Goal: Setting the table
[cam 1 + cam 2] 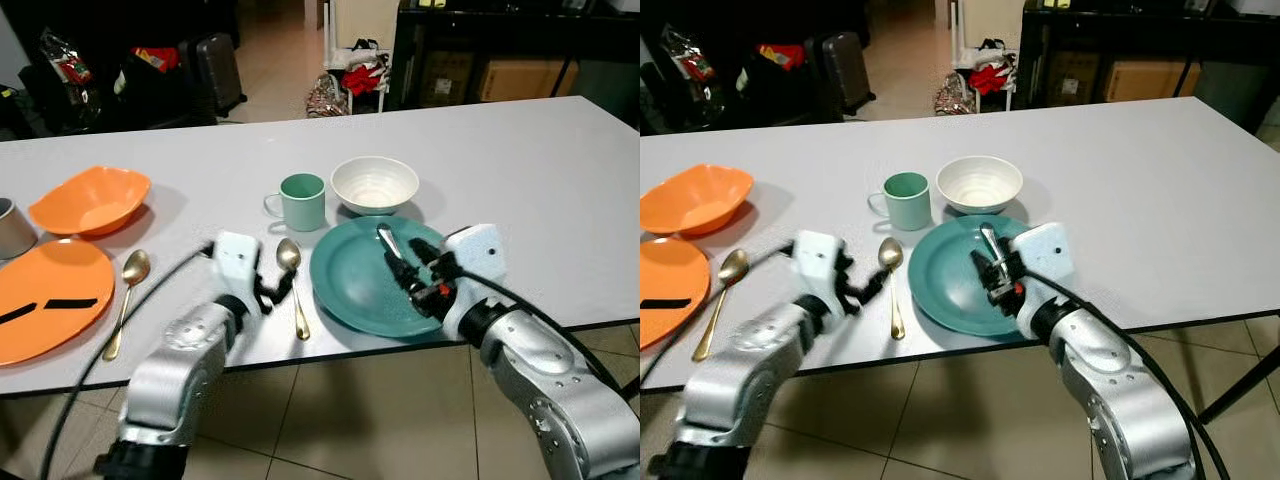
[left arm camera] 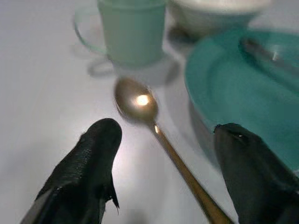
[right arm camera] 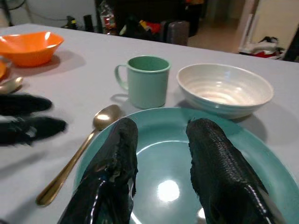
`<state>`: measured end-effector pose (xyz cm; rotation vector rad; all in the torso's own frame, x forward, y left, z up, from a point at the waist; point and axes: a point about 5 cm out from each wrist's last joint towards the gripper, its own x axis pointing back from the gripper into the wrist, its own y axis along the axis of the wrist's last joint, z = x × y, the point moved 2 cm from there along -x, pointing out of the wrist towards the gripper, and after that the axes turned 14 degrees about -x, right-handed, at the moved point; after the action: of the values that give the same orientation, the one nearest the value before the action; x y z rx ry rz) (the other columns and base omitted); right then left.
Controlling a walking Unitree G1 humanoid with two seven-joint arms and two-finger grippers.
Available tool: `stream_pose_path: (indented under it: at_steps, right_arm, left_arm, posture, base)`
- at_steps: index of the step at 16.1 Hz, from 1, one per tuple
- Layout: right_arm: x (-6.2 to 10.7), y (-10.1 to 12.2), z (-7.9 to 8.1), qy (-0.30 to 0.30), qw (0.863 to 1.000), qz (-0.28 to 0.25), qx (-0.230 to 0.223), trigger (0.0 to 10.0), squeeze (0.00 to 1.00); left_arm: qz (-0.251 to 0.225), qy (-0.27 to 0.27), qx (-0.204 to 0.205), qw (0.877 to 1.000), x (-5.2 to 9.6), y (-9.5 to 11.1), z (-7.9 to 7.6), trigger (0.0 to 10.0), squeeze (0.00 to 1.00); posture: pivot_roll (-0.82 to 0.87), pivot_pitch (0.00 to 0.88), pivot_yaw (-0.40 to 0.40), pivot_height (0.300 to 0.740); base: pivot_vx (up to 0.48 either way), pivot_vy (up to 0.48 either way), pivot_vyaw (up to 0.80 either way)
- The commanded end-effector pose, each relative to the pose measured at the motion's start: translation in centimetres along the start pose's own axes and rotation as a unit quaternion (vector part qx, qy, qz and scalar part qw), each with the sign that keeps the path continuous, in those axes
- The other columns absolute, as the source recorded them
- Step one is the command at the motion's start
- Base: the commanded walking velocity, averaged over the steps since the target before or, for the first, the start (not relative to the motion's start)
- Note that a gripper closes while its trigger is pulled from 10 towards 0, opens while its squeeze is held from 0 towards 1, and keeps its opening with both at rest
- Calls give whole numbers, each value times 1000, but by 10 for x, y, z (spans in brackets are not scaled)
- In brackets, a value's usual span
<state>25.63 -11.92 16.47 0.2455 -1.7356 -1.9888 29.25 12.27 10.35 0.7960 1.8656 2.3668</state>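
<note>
head views: gold spoon (image 1: 293,282) lies on the table (image 1: 560,180) just left of the teal plate (image 1: 350,285), handle toward the robot. left gripper (image 1: 278,290) is nearer, at the handle. left wrist: jaws apart, astride the handle. right wrist: right gripper (image 3: 161,172) over plate, jaws apart, empty.

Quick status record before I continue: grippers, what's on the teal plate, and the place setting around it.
left gripper: open, fingers either side of the gold spoon lying left of the teal plate
right gripper: over the teal plate, fingers apart
on plate: a silver utensil by the right gripper; kind unclear
behind plate: green mug, white bowl
far left: orange plate, orange bowl, second gold spoon
</note>
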Motion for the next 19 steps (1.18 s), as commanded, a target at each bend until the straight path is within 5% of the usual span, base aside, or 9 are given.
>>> stream_pose_path:
  at_steps: [1, 7, 19]
  right_arm:
    - [1, 0, 4, 16, 1000, 10, 6, 10000, 0]
    - [9, -12, 18, 66, 996, 52, 11, 10000, 0]
    - [20, -20, 23, 63, 995, 72, -5, 10000, 0]
  left_arm:
    - [18, 5, -5, 1000, -6, -4, 3, 10000, 0]
    - [26, -7, 0, 1000, -15, -9, 1, 10000, 0]
    - [59, -30, -23, 998, -39, -32, 3, 10000, 0]
  posture:
    - [-129, 0, 92, 740]
    - [-144, 0, 111, 740]
    - [-172, 0, 146, 740]
  base:
    - [0, 0, 0]
    - [0, 0, 0]
    - [0, 0, 0]
